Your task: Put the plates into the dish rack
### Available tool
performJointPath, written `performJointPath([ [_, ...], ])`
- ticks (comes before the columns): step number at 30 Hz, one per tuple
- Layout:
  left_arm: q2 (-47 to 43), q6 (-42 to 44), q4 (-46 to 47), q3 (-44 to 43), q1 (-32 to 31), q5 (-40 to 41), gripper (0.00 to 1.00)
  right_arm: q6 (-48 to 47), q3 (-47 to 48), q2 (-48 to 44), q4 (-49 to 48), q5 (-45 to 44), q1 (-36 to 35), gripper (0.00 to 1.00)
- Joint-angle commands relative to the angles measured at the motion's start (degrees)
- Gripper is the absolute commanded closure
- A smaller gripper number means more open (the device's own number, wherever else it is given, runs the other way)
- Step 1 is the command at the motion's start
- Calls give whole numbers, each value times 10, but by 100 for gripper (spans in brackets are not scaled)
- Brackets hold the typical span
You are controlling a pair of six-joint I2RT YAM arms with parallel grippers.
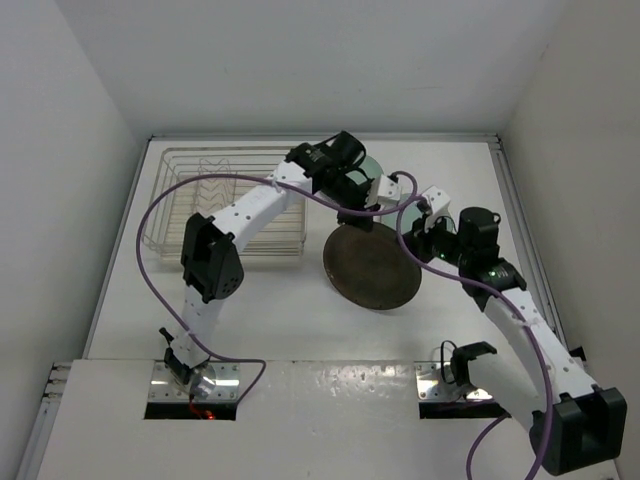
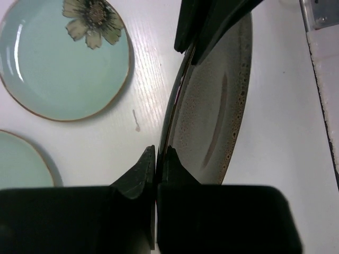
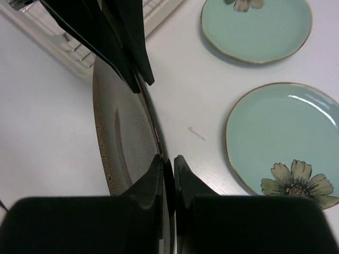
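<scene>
The large dark brown plate (image 1: 372,268) stands tilted on edge above the table, right of the dish rack (image 1: 215,200). My left gripper (image 1: 352,213) is shut on its far rim, and the left wrist view shows the fingertips (image 2: 159,154) pinching the thin edge of the brown plate (image 2: 212,106). On the same rim my right gripper (image 1: 426,243) is shut too, its jaws (image 3: 168,159) clamped on the brown plate (image 3: 119,132). Two mint-green plates (image 3: 257,24) (image 3: 286,137) lie flat on the table beneath, one showing a brown flower.
The wire rack holds no plates and sits at the back left near the wall; its pale tray edge (image 3: 58,45) shows in the right wrist view. The mint plates (image 2: 63,58) (image 2: 18,164) lie close beside the held plate. Purple cables loop over both arms.
</scene>
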State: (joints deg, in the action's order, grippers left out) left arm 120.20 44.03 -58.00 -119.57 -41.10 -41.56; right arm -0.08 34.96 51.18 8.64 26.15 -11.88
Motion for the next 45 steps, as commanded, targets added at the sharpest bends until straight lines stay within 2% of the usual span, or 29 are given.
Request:
performJointPath([
  [1,-8,-19,37,-80,-9,8,100,42,41,-30,-124,-5,0,88],
  [2,-8,-29,37,-100,-9,8,100,42,41,-37,-122,-10,0,88],
  [3,-15,-38,37,-118,-9,16,100,39,58,-41,-119,-15,2,70],
  [5,-30,-43,63,-165,-9,31,100,26,70,-57,-116,-34,3,49],
  [6,-38,-43,74,-174,-9,60,100,21,90,-63,-117,-44,2,23],
  [8,-53,-2,89,-202,-9,95,100,5,101,-72,-115,-65,4,12],
  [9,-65,17,89,-213,-9,143,100,-16,120,-74,-114,-77,2,7],
  [11,-80,63,95,-241,-9,204,100,-43,135,-77,-104,-98,3,2],
  [14,-123,161,118,-241,28,292,100,-64,138,-78,-102,-116,3,1],
  [16,-154,195,128,-231,51,336,100,-70,126,-78,-110,-119,4,1],
  [18,-178,242,142,-209,87,356,100,-61,115,-74,-123,-117,4,1],
  [21,-221,269,160,-175,143,361,100,-46,100,-60,-145,-95,4,1],
  [25,-259,311,160,-132,227,316,100,-14,85,-33,-193,-78,5,1],
  [29,-287,348,160,-46,315,257,100,-4,80,2,-219,-53,3,1],
  [34,-261,354,165,-47,414,181,100,40,78,23,-238,-34,2,1],
  [38,-242,349,165,-47,450,114,100,60,78,31,-240,-35,-1,1],
  [45,-236,364,165,20,484,59,100,72,91,45,-226,-47,-10,1],
])
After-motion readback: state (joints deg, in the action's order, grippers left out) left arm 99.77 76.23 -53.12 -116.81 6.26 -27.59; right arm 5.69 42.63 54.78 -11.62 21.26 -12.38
